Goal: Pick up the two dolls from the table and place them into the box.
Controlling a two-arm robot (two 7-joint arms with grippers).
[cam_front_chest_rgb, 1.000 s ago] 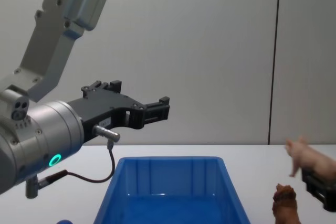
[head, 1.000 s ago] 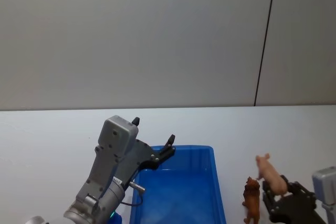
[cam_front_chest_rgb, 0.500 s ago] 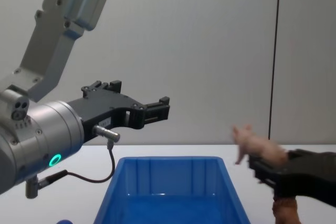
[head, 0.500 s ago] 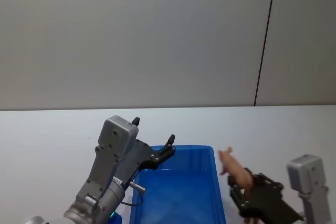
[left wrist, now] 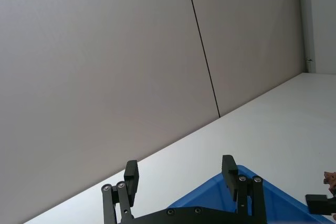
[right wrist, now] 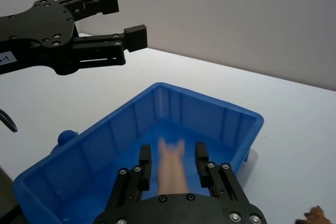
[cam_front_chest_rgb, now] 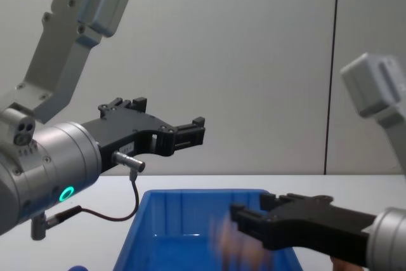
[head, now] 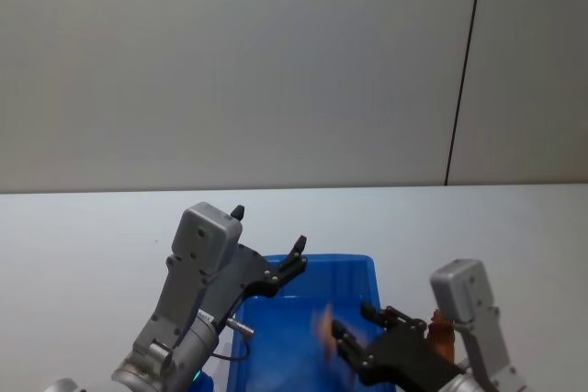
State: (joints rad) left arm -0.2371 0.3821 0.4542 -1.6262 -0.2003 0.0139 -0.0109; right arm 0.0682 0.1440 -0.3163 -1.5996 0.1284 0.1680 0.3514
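The blue box stands on the white table. My right gripper hovers over its inside, open. The pink pig doll is a blur between the fingers, apart from both pads, above the box floor. The brown doll stands on the table just right of the box, partly behind my right arm, and its edge shows in the right wrist view. My left gripper hangs open and empty above the box's far left corner.
A small blue rounded object lies on the table outside the box's left wall. White table stretches beyond and to both sides of the box. A grey wall with a dark vertical seam stands behind.
My right arm has swung left with the pig, from beside the brown doll to over the box. The pig is now blurred and loose between the fingers. The left arm has not moved.
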